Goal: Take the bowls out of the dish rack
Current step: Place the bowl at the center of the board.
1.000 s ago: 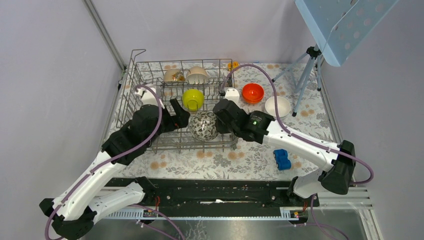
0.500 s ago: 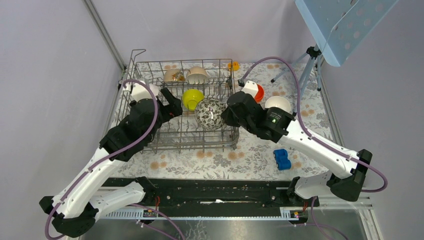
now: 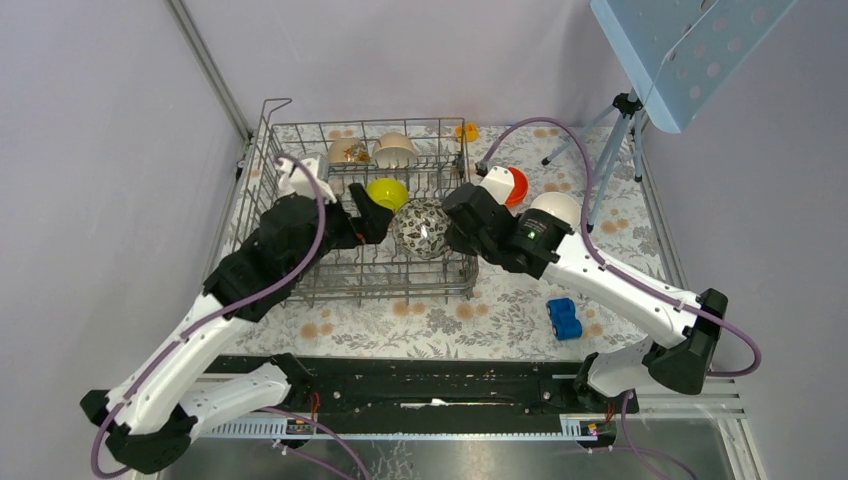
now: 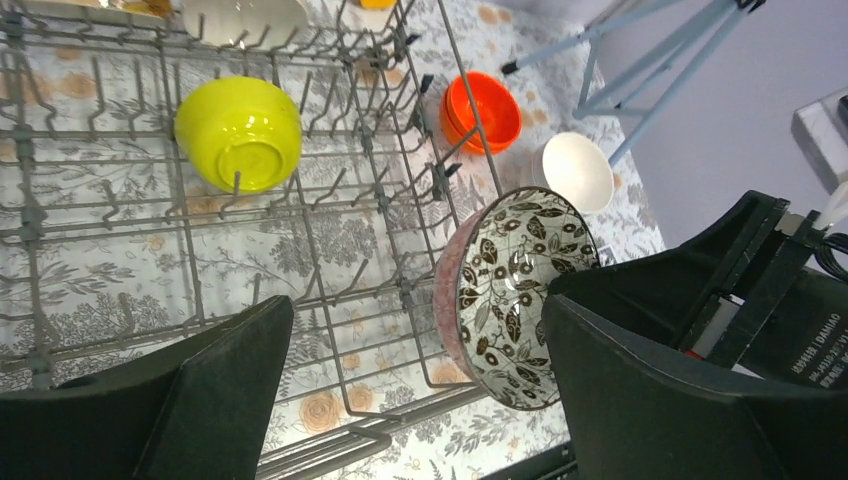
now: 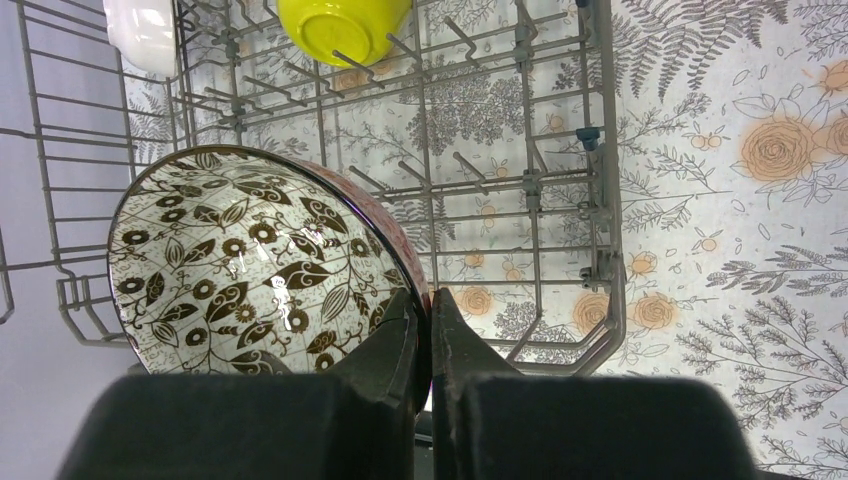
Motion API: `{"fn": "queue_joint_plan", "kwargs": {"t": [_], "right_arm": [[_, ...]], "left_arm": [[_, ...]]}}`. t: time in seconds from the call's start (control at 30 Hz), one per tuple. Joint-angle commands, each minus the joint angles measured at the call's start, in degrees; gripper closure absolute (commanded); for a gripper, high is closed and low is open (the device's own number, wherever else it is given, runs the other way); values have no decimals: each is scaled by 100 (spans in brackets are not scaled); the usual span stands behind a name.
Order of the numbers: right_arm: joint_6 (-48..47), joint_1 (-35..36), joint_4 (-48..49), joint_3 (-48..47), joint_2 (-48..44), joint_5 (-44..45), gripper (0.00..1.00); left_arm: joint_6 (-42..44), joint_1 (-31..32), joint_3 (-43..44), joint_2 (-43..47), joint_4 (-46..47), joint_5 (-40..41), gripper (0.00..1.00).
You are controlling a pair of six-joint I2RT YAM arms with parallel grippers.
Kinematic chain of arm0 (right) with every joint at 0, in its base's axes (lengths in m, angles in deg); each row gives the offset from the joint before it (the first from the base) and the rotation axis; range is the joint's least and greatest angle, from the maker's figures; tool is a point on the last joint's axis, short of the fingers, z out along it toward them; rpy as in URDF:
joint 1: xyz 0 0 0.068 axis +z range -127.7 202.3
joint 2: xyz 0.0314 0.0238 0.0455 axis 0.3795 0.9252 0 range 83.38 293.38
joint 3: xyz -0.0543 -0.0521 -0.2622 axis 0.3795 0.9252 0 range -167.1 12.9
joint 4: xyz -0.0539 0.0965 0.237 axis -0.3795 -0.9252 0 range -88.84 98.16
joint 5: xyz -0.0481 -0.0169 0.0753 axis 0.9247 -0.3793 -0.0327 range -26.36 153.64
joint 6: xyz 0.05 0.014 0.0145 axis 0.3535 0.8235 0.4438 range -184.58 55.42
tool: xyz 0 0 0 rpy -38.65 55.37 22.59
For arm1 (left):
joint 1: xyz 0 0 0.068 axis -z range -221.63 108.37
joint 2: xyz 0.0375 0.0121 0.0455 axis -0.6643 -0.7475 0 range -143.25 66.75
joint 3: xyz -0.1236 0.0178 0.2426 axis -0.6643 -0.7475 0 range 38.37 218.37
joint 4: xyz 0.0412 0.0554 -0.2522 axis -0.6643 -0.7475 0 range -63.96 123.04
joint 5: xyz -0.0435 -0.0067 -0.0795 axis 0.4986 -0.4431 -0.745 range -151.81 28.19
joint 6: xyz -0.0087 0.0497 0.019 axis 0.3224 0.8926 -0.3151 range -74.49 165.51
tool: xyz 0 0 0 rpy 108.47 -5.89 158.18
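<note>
The grey wire dish rack [image 3: 390, 293] stands at the back left. My right gripper [image 3: 452, 225] is shut on the rim of a dark leaf-patterned bowl [image 3: 421, 227], tipped on edge above the rack's right end. The right wrist view shows that grip [image 5: 431, 310] pinching the bowl's wall [image 5: 250, 270]. My left gripper [image 3: 365, 215] hangs open above the rack, just left of this bowl [image 4: 515, 290]; nothing sits between its fingers [image 4: 412, 320]. A yellow-green bowl [image 3: 387, 192] leans on the tines. A beige bowl [image 3: 396, 149] and a patterned one [image 3: 348, 151] sit at the rack's back.
On the flowered cloth right of the rack rest an orange-red bowl [image 3: 514, 185] and a white bowl [image 3: 557, 208], both partly behind my right arm. A blue toy car [image 3: 564, 318] lies near the front right. A tripod [image 3: 615, 150] stands at the back right.
My right gripper kept hold of the patterned bowl, raised it a little and turned it slightly. My left gripper moved right, closer to the yellow-green bowl.
</note>
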Motion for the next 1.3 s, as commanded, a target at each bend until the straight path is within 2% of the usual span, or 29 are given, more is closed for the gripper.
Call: {"fn": "queue_joint_plan", "kwargs": {"t": [0.0, 0.1, 0.33, 0.5, 0.73, 1.13, 1.27], "right_arm": [[170, -35, 73, -372, 72, 424, 100], [158, -42, 17, -371, 150, 431, 100], [89, -40, 47, -419, 237, 290, 100], [42, -36, 115, -364, 239, 143, 100], [-43, -44, 74, -294, 159, 61, 100], [-128, -35, 124, -176, -26, -65, 100], [-149, -35, 178, -87, -90, -150, 100]], "left_arm": [[166, 31, 509, -596, -513, -516, 1], [232, 174, 562, -725, -590, -456, 5], [380, 780, 998, -1280, -1187, 388, 24], [423, 1018, 1082, -1507, -1244, 705, 31], [459, 1402, 1375, -1951, -1422, 1273, 50], [425, 1436, 1418, -2189, -1461, 1779, 51], [416, 1439, 1452, -2277, -1467, 1934, 57]]}}
